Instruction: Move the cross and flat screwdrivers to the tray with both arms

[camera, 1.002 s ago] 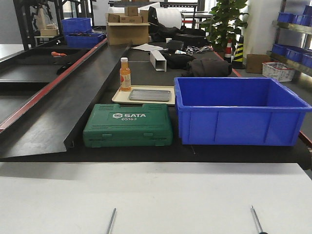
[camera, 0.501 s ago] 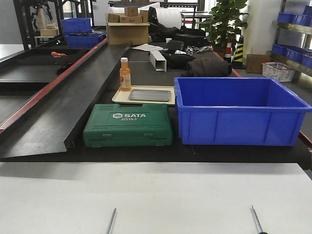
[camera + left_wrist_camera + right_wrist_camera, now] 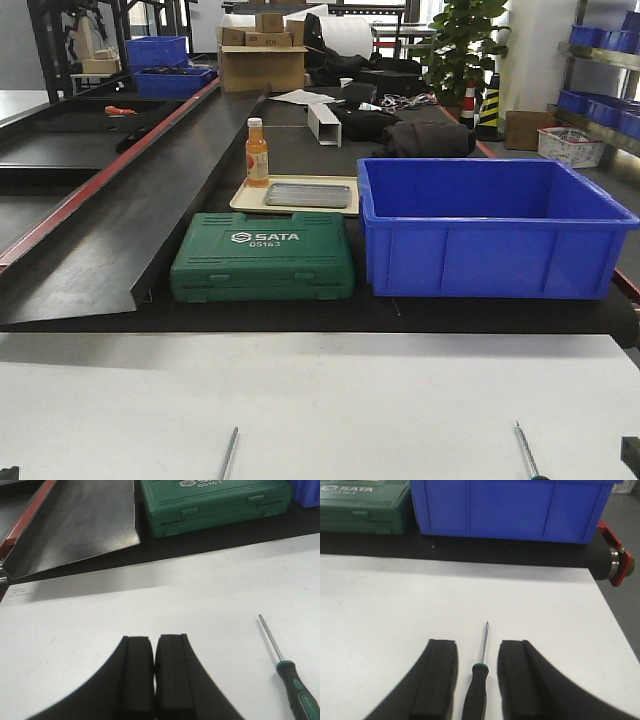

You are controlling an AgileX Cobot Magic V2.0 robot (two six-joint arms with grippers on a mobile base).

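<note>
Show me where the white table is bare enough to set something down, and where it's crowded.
Bare: the white table between the left screwdriver and the right screwdriver, and the whole band from them to its far edge. Crowded: just beyond, the green case and blue bin stand side by side.

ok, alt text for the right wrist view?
Right gripper open, its black fingers either side of a green-and-black-handled screwdriver lying on the white table, neither touching it. Shaft points away toward a blue bin and green tool case beyond the table edge.
</note>
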